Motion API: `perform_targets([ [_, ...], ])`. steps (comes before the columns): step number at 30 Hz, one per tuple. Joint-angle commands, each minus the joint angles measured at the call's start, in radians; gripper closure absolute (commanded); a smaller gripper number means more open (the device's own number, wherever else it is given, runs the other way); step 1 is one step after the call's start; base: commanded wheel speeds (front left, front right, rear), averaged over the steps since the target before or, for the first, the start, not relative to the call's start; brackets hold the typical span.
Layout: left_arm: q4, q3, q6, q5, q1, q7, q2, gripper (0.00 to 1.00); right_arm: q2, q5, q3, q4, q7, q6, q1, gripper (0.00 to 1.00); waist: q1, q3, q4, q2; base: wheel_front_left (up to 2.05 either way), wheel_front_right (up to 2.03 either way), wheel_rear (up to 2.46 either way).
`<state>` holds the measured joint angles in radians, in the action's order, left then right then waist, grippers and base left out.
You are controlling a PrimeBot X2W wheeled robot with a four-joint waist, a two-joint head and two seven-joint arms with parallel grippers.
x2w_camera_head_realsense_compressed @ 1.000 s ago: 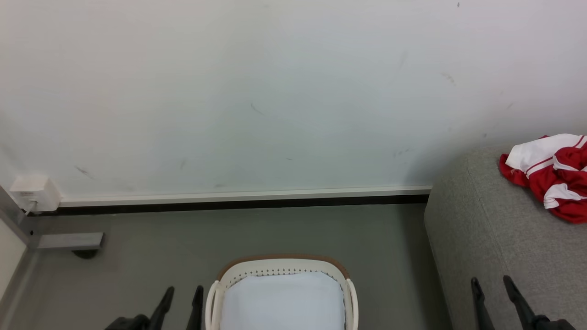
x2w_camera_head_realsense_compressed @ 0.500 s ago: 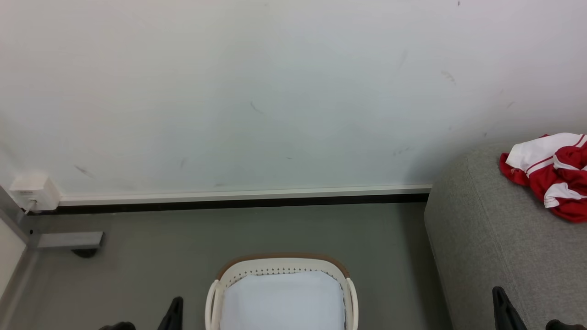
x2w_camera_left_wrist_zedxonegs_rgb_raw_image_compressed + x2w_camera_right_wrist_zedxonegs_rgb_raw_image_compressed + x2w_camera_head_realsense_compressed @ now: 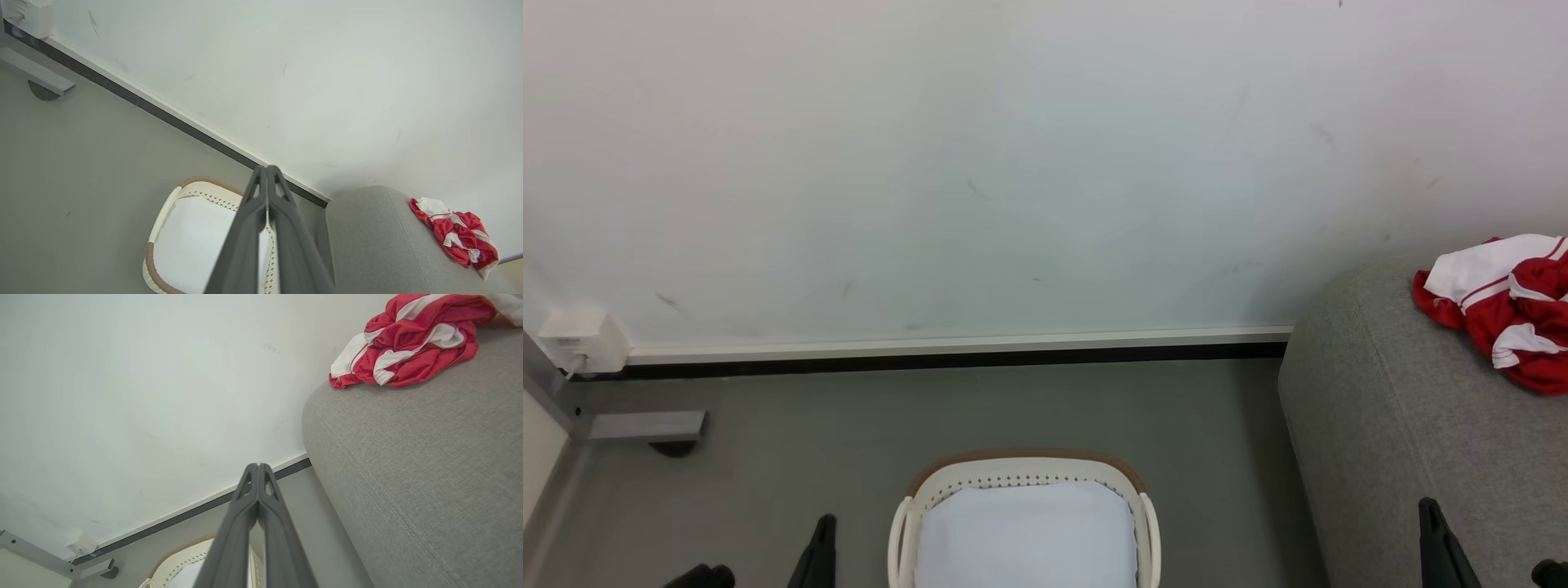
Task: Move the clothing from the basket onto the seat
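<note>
Both arms have drawn back toward the head view's bottom edge, left gripper [image 3: 267,168] and right gripper [image 3: 258,465] pinched together and empty, the red-and-white jerseys [image 3: 1503,318] heaped on the grey sofa [image 3: 1388,441], so I'd retract clear of the rim of the bare-lined laundry basket [image 3: 1025,456].

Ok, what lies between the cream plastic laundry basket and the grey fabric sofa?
Just a strip of bare grey floor, shown in the head view.

Near half of basket [image 3: 1023,468], right part of clothing [image 3: 1503,310], off-frame.
</note>
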<state>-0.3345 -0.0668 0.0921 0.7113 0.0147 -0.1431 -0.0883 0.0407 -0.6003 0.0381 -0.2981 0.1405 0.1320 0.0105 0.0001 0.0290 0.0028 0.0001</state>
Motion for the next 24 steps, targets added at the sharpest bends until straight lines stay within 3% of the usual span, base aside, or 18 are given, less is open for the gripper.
perform_targets([
  [1,0.018,0.010,0.004,0.024,0.024,0.004,-0.004,1.00,0.008,-0.028,0.005,0.017,-0.006,-0.001,-0.030,1.00,0.0000,0.000,0.000,-0.0001,0.00,0.00,0.00],
  [24,0.043,0.066,0.016,0.308,0.050,0.086,0.010,1.00,0.010,-0.344,0.028,0.031,-0.086,-0.001,-0.063,1.00,0.0000,-0.008,-0.001,-0.0001,0.00,0.00,0.00],
])
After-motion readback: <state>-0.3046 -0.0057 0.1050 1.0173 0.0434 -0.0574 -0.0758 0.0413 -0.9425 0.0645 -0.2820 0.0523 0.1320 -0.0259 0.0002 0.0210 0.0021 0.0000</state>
